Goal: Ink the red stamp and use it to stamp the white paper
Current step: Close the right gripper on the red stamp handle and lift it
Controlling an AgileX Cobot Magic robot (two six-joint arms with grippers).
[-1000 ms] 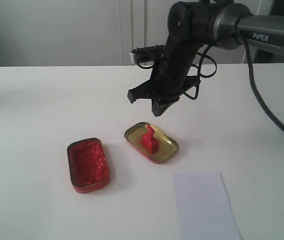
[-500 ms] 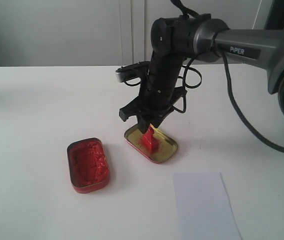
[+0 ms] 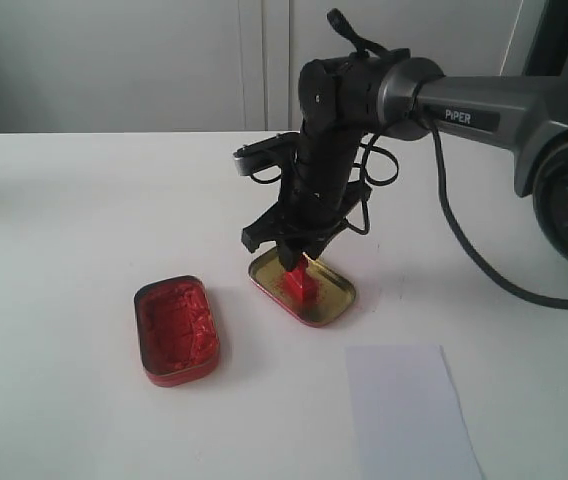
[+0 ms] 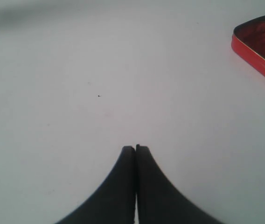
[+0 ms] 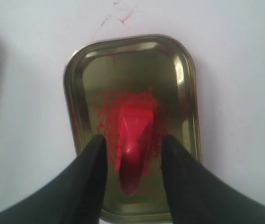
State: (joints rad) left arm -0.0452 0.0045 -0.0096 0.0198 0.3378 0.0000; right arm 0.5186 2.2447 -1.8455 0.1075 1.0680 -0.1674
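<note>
Red stamp (image 3: 301,280) stands upright directly under the right claw (image 3: 292,258), base flat in the gold lid (image 3: 332,300), long axis vertical, handle pointing up between the fingers. Right claw is apart and straddles the handle, with a slim gap on each side in the wrist view, so no clamp. Ink tin (image 3: 176,330) is off to its side, white paper (image 3: 409,410) well apart. Left claw (image 4: 135,148) is pressed together, holding nothing. White table (image 3: 64,220), pale wall (image 3: 114,60) behind.
</note>
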